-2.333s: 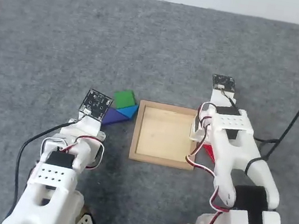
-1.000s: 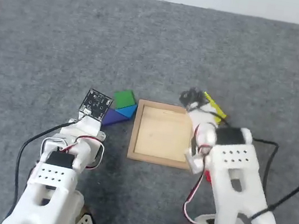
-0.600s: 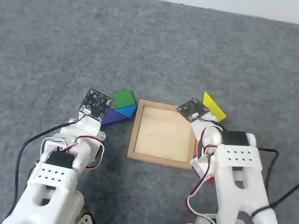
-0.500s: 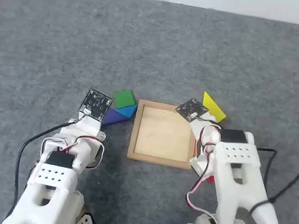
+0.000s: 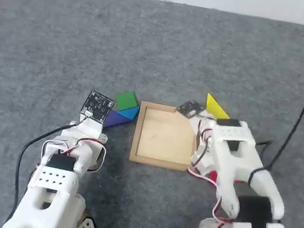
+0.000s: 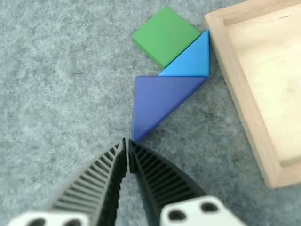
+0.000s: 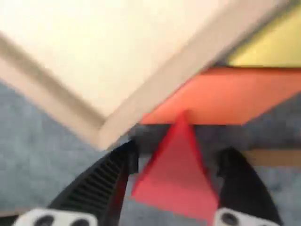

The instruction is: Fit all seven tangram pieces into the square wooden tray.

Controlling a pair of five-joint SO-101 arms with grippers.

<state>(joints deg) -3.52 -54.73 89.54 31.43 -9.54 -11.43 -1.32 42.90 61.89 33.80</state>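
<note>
1. Nearest the arm bases, the right gripper (image 7: 178,157) is sitting off the near right corner of the tray (image 5: 136,137). Its jaws are standing wide on either side of the red triangle (image 7: 176,183), and a sliver of gap is showing at each finger (so, as far as I can judge, it is not gripping yet).
2. The left gripper (image 6: 127,143) is hovering over the grey mat (image 5: 66,37) off the tray's left side. Its fingers are pressed together and holding nothing, with the tips just short of the dark blue triangle (image 6: 157,99).
3. The tray is lying between the two arms, and the part of its floor that is showing is bare wood, so the fitting is looking barely begun.
4. Farther along the tray's right wall, the orange piece (image 7: 225,99) is lying just beside it and appears to be touching the red triangle's tip. The yellow piece (image 5: 216,107) is lying beyond the far right corner.
5. Toward the tray's far left corner, the dark blue triangle, the light blue triangle (image 6: 193,61) and the green square (image 6: 164,34) are lying edge to edge, and the light blue one's corner is sitting just beside the wall.
6. Closing on the red triangle's sloping sides is risking a squeeze-out or a twist in the grip (the faces are not parallel). A finger is also working close to the rim and could catch it, shoving the tray or dragging the orange piece.
</note>
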